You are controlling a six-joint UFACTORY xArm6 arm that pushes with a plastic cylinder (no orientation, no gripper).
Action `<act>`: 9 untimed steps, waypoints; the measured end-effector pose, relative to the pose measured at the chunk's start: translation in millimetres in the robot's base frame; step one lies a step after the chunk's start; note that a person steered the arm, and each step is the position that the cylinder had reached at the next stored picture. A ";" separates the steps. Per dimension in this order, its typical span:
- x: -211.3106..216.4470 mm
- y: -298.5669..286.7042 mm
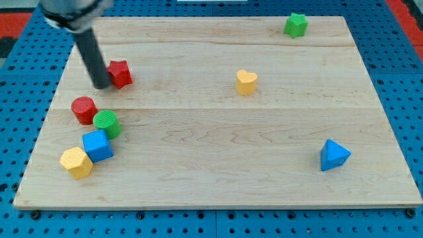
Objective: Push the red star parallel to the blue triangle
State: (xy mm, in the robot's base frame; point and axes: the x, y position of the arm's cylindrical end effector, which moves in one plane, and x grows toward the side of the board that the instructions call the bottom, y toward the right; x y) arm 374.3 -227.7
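The red star [120,73] lies at the upper left of the wooden board [218,112]. My tip [102,86] rests on the board just left of the star, touching or nearly touching its left side. The blue triangle [334,155] lies far off at the lower right of the board, well below the star's row.
A red cylinder [84,110], a green cylinder [106,123], a blue cube [98,145] and a yellow hexagon block [76,162] cluster at the lower left, below my tip. A yellow heart [246,82] lies mid-board. A green star [296,25] sits at the top right.
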 end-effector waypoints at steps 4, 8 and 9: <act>-8.4 133.2; 69.6 155.3; 24.1 119.4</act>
State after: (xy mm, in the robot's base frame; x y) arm 398.4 -108.3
